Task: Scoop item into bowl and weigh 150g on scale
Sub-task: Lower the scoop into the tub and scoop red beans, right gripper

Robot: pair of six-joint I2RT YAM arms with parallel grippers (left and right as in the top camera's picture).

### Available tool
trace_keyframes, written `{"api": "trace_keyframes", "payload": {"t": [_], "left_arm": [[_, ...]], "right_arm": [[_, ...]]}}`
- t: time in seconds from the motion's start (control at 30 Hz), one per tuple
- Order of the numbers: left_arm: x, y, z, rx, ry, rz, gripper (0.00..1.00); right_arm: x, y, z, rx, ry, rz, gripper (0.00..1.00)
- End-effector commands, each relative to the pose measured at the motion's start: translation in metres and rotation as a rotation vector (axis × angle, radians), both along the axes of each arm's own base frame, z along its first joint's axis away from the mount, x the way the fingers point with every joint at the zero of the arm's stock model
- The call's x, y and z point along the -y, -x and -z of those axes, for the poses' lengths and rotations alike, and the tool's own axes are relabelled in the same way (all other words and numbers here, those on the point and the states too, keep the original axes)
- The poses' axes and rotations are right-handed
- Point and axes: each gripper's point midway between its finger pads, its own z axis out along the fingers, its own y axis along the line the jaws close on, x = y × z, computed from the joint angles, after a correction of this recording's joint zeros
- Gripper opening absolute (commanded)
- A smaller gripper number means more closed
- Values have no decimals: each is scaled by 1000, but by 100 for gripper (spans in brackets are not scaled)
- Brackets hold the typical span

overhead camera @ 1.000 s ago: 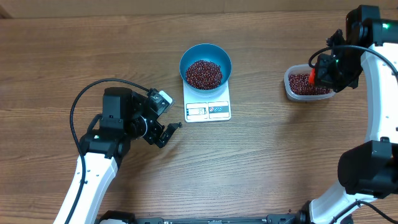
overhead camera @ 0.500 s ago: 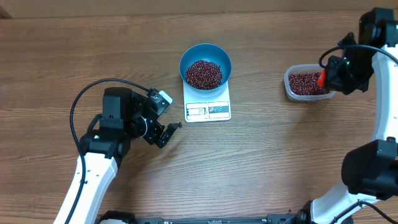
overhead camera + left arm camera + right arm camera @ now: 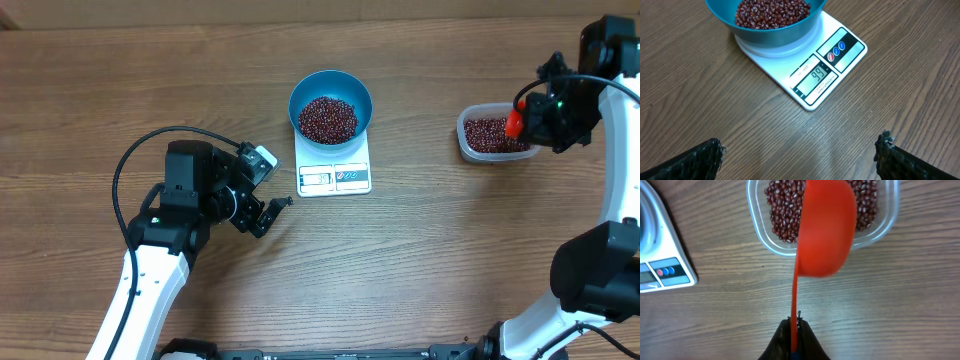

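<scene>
The blue bowl [image 3: 331, 104] holds a heap of red-brown beans [image 3: 328, 118] and stands on the white scale [image 3: 334, 170]. In the left wrist view the scale's display [image 3: 817, 76] reads 99 below the bowl [image 3: 775, 34]. My left gripper [image 3: 270, 187] [image 3: 801, 141] rests open left of the scale, with nothing between its fingers. My right gripper [image 3: 537, 116] [image 3: 794, 322] is shut on the thin handle of a red scoop [image 3: 515, 122] [image 3: 825, 230]. The scoop hangs over the beans [image 3: 782, 210] in the clear tub [image 3: 470, 146]; the inside of its cup is hidden.
The clear tub [image 3: 756, 230] sits at the table's right side, well right of the scale [image 3: 662, 272]. A black cable [image 3: 150, 138] loops beside my left arm. My right arm's lower body [image 3: 595, 275] stands at the front right.
My right gripper has shifted a little to the right with the red scoop, staying over the tub. The left arm, bowl and scale have not moved.
</scene>
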Motion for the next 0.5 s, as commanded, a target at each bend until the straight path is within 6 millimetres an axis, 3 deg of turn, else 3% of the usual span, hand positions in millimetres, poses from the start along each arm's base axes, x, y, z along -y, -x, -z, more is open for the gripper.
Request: {"api": "trace_keyframes", "payload": {"t": [0.0, 0.27, 0.47], "left_arm": [[0, 0, -1, -1, 3, -7, 99], [0, 0, -1, -1, 3, -7, 100], [0, 0, -1, -1, 3, -7, 100]], "right_arm": [[-1, -1, 8, 23, -6, -37, 4], [2, -12, 48, 57, 6, -63, 4], [1, -2, 75, 16, 1, -61, 4]]}}
